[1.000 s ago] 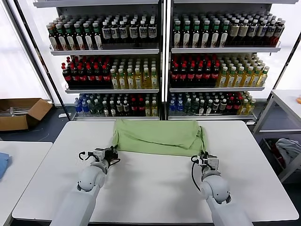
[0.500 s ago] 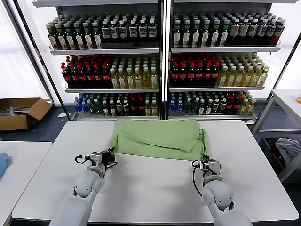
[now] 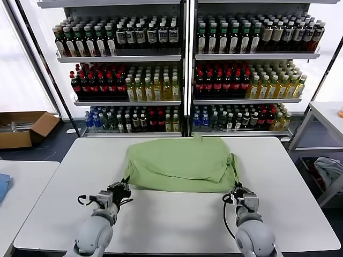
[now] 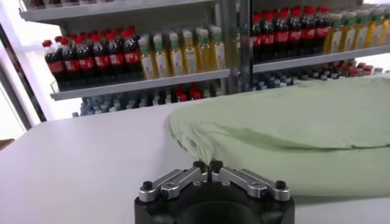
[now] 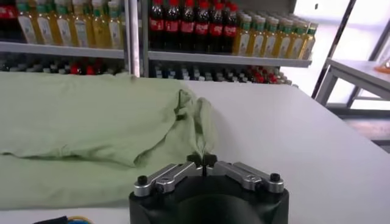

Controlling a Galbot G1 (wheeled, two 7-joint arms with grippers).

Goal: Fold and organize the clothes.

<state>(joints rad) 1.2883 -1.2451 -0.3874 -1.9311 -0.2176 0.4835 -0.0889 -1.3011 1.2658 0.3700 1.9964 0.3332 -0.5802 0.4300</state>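
The green shirt [image 3: 179, 163] lies on the far half of the white table [image 3: 177, 214], spread wide with its plain side up and an upper layer doubled over the lower, so it looks partly folded. Both arms hold its near edge, one at each corner, which is probably why the cloth stays spread out across its width.

At the left, an open cardboard box [image 3: 24, 128] sits on the floor beyond the table; something pale lies in it, too small to name.

The left gripper [image 3: 122, 188] sits low over the table at the shirt's near left corner. In the left wrist view its fingertips meet with a pinch of green hem [image 4: 201, 155] between them, so it is clamped on the cloth.

Behind the table stand shelves [image 3: 185, 56] filled with rows of bottles, dark, red, yellow and green.

The right gripper [image 3: 239, 191] matches it at the near right corner, where the fabric bunches into a gathered fold [image 5: 198, 125]. Its fingertips are likewise pressed together on the shirt's edge.

A judgement: the paired pinch suits dragging or lifting the near edge for the next fold.
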